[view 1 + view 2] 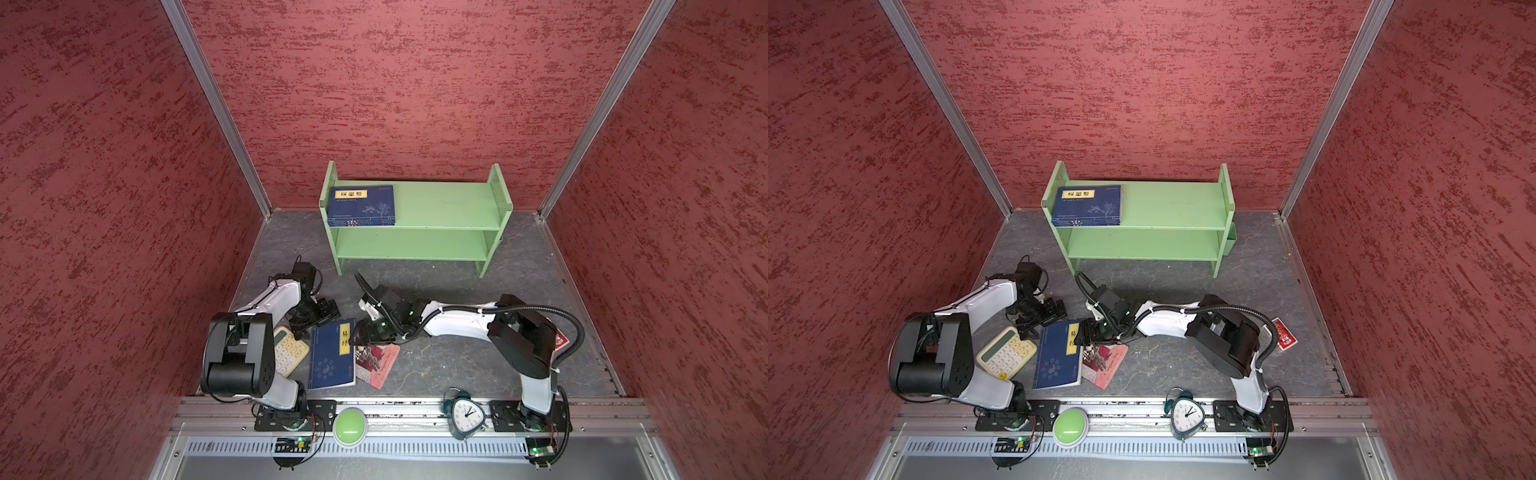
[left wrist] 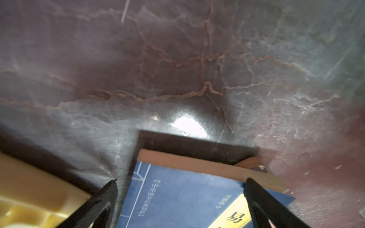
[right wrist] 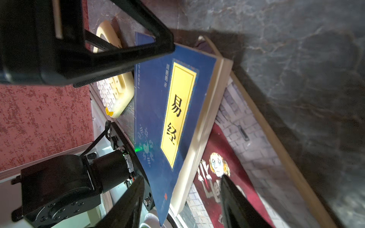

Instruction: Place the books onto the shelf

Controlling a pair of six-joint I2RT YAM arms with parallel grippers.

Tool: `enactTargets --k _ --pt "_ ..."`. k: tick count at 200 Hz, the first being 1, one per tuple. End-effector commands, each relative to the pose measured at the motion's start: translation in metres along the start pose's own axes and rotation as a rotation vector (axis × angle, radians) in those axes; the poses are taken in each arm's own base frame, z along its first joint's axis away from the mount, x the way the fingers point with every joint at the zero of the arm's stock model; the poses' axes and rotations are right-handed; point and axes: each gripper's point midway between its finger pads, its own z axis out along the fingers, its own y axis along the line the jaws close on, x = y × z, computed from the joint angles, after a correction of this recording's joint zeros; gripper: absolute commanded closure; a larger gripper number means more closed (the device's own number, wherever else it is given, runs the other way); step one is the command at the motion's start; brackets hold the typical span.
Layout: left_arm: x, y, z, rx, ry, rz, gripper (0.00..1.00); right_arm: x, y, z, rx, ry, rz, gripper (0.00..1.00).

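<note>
The light green shelf (image 1: pixel 449 205) stands at the back, and a navy book (image 1: pixel 361 204) lies flat at the left end of its upper tier. On the floor lies another navy book (image 1: pixel 330 361) with a yellow label, its right edge resting on the red-pink illustrated book (image 1: pixel 380 365). My left gripper (image 1: pixel 322 321) is open at that navy book's (image 2: pixel 183 201) far edge, its fingers (image 2: pixel 110 195) astride the corner. My right gripper (image 1: pixel 358 338) is open, with the book's (image 3: pixel 154 122) page edge between its fingers (image 3: pixel 235 199); one finger hangs over the red-pink book (image 3: pixel 233 158).
A cream calculator (image 1: pixel 286 353) lies just left of the floor book, under the left arm. An alarm clock (image 1: pixel 466 415) and a green button (image 1: pixel 350 426) sit on the front rail. A small red card (image 1: pixel 1283 334) lies beyond the right arm. Red walls enclose three sides.
</note>
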Motion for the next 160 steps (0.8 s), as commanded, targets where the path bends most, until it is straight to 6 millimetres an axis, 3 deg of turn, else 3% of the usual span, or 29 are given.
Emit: enactTargets --k 1,35,101,160 --pt "0.002 -0.004 0.005 0.006 0.012 0.02 0.0 0.001 0.0 0.005 0.022 0.012 -0.01 0.38" --pt "0.008 -0.018 0.013 0.065 0.056 0.019 0.0 0.003 -0.005 0.008 0.039 0.018 -0.002 0.39" --pt "0.013 -0.055 0.008 0.197 0.093 0.048 0.01 0.004 -0.012 0.02 0.033 0.035 0.029 0.43" --pt "0.01 -0.074 -0.001 0.284 0.088 0.057 0.01 -0.012 -0.032 0.012 0.061 -0.028 0.071 0.6"
